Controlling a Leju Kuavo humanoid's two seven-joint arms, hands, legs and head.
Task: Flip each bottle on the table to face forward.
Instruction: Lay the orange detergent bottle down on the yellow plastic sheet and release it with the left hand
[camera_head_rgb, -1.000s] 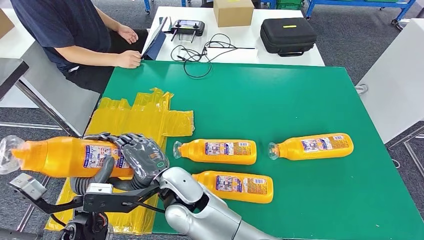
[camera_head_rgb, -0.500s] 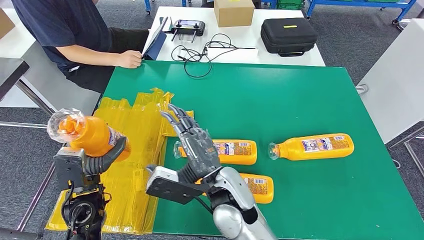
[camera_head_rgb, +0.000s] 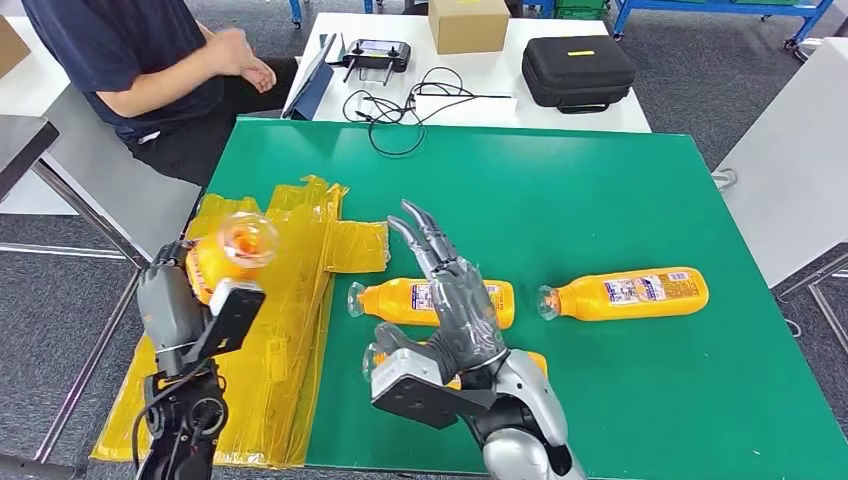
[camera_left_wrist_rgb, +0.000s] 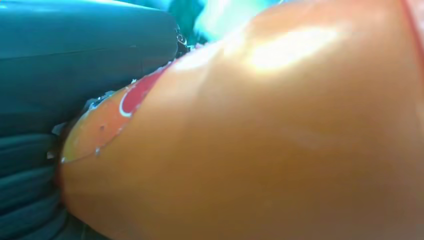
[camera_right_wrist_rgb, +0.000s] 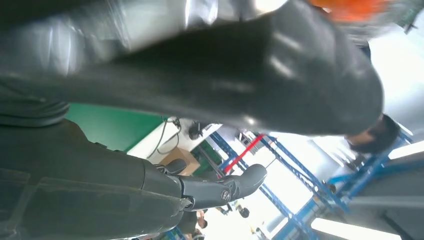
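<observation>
Your left robot hand (camera_head_rgb: 190, 300) grips an orange plastic bottle with a clear cap (camera_head_rgb: 228, 250), cap toward the camera, above the yellow plastic sheet (camera_head_rgb: 290, 250). Your right robot hand (camera_head_rgb: 455, 300) is empty, fingers spread, above two more orange bottles (camera_head_rgb: 400, 300) lying on the green surface (camera_head_rgb: 560, 190); a third (camera_head_rgb: 625, 293) lies apart.

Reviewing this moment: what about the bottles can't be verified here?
- Held bottle: head view shows its cap end; only an edge of the label shows, and the left wrist view is a blurred orange close-up.
- Nearest bottle: mostly hidden behind the right hand.
- Label print: too small to read.
</observation>
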